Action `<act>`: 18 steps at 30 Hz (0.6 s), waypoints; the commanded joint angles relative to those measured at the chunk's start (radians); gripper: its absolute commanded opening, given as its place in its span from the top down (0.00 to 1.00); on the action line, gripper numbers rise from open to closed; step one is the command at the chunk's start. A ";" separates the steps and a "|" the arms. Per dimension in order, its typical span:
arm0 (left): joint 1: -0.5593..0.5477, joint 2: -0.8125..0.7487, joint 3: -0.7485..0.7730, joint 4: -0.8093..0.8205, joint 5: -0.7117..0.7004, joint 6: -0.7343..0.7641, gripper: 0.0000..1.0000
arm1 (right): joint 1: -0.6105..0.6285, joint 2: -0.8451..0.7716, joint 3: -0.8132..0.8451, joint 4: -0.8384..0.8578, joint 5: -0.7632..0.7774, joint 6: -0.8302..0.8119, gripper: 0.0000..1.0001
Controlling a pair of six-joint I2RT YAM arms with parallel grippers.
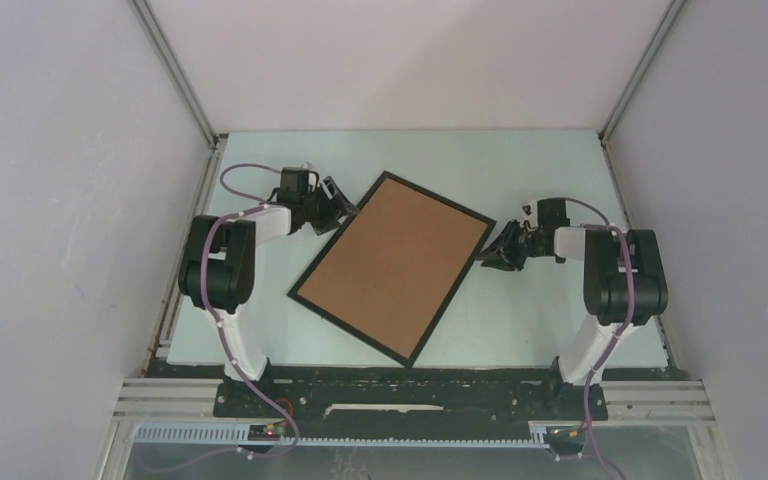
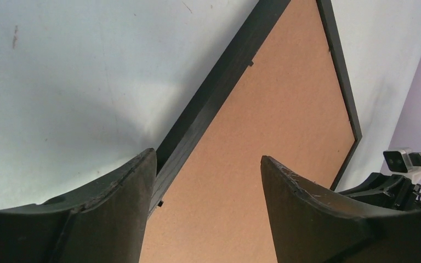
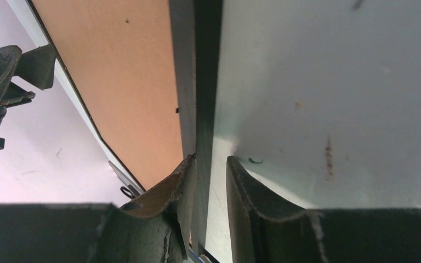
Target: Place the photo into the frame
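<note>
The frame (image 2: 208,101) lies back side up in the middle of the pale worktop (image 1: 550,160), turned on a diagonal so that one corner points to the far wall and the opposite one to the arms' bases. A plain brown board (image 1: 392,265) fills its opening from rim to rim, and small black tabs (image 2: 250,64) sit along the inner side of the thin black rim.

The left end effector (image 2: 208,156) is at the frame's left long side, near the far corner. Its jaws stand released and wide apart, straddling that side. One finger (image 2: 126,186) is on the outer side of the rim, over the worktop. The other finger (image 2: 301,203) hangs over the brown board.

The right end effector (image 3: 210,159) is at the opposite long side, just below the frame's right-hand corner. Its fingers are set close together with the black rim running between them. The finger (image 3: 183,181) on the board side lies against the rim, while a sliver of pale worktop shows beside the outer finger (image 3: 241,186). Whether the rim is truly clenched cannot be told from these views.

Both arms reach inward from their bases at the near edge, left arm (image 1: 222,262) and right arm (image 1: 622,275) facing each other across the frame. Pale walls (image 1: 60,200) enclose the worktop on three sides.
</note>
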 commanded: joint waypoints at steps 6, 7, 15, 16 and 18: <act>0.010 0.031 0.071 -0.035 0.039 -0.016 0.30 | 0.023 0.009 0.045 0.037 0.067 0.037 0.66; 0.010 0.029 0.069 -0.035 0.037 -0.017 0.30 | 0.023 0.007 0.045 0.036 0.076 0.038 0.67; 0.010 0.025 0.067 -0.034 0.036 -0.013 0.30 | 0.023 0.004 0.063 0.048 0.091 0.046 0.66; 0.009 0.024 0.067 -0.034 0.035 -0.012 0.30 | 0.023 0.013 0.072 0.043 0.091 0.047 0.66; 0.010 0.025 0.066 -0.034 0.034 -0.011 0.30 | 0.023 0.023 0.085 0.039 0.088 0.048 0.65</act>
